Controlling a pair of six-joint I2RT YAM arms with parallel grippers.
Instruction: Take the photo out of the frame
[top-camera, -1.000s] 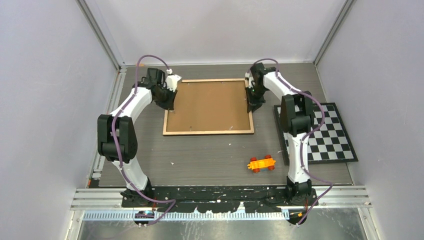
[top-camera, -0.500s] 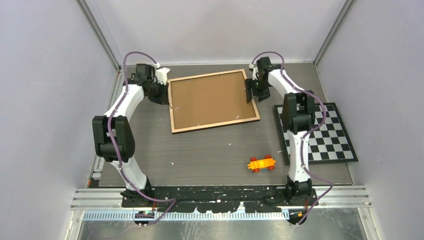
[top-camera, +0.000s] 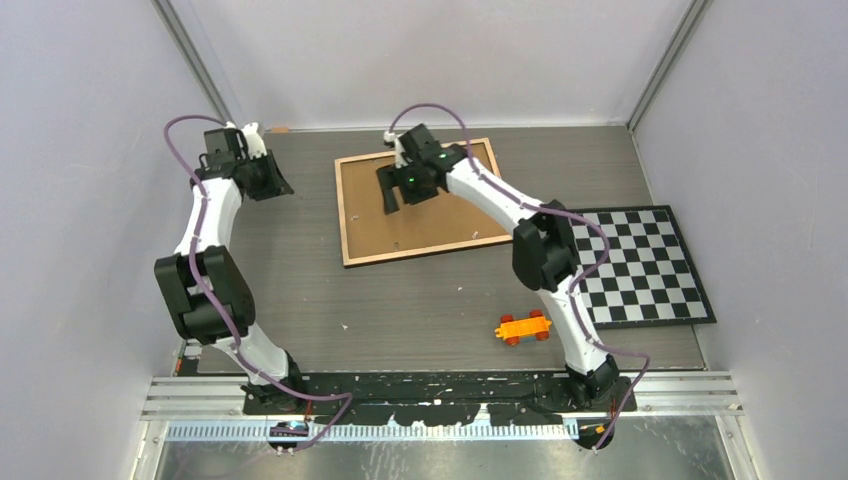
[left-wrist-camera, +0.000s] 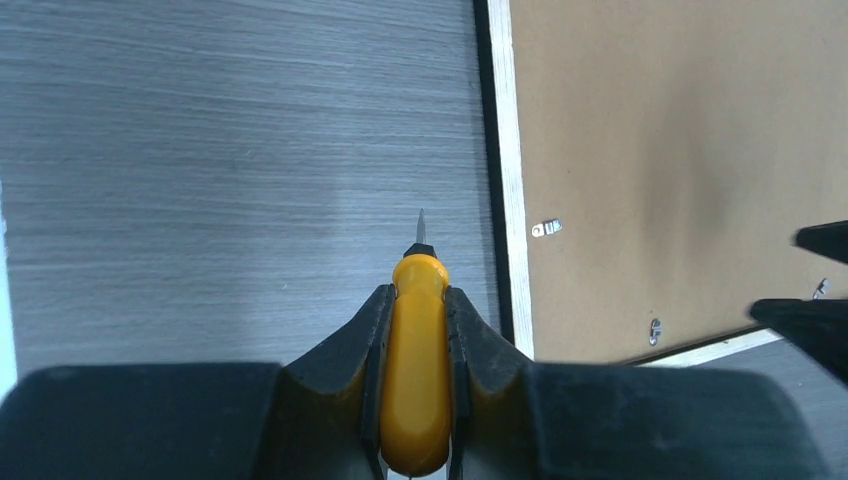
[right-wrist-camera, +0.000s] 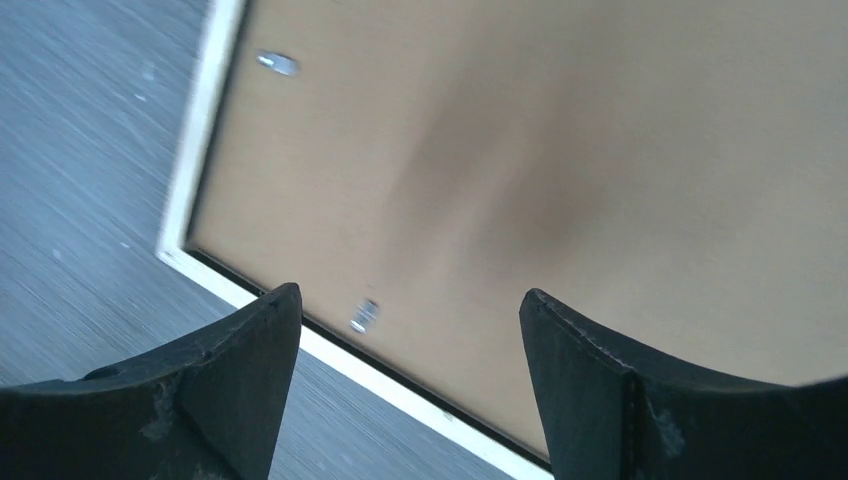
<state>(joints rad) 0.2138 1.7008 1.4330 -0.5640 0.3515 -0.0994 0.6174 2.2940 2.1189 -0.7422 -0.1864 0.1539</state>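
Observation:
The frame (top-camera: 450, 215) lies face down at the back of the table, brown backing board up inside a light wooden rim. The photo is hidden under that board. My left gripper (top-camera: 270, 183) hovers left of the frame, apart from it, shut on a yellow-handled screwdriver (left-wrist-camera: 418, 350) whose thin tip points at the table beside the rim (left-wrist-camera: 505, 150). My right gripper (top-camera: 392, 198) hangs open over the board's left half (right-wrist-camera: 560, 130), nothing between its fingers (right-wrist-camera: 250, 340). Small metal tabs (left-wrist-camera: 545, 228) (right-wrist-camera: 365, 314) sit along the board's edges.
A black-and-white checkerboard mat (top-camera: 640, 265) lies at the right. An orange toy car (top-camera: 524, 326) stands on the table to the left of its front left corner. Grey walls close in the left, right and back sides.
My right gripper let go of the frame's right edge, opened and swung left over the board. My left gripper pulled away to the far left. The frame turned slightly and now lies askew.

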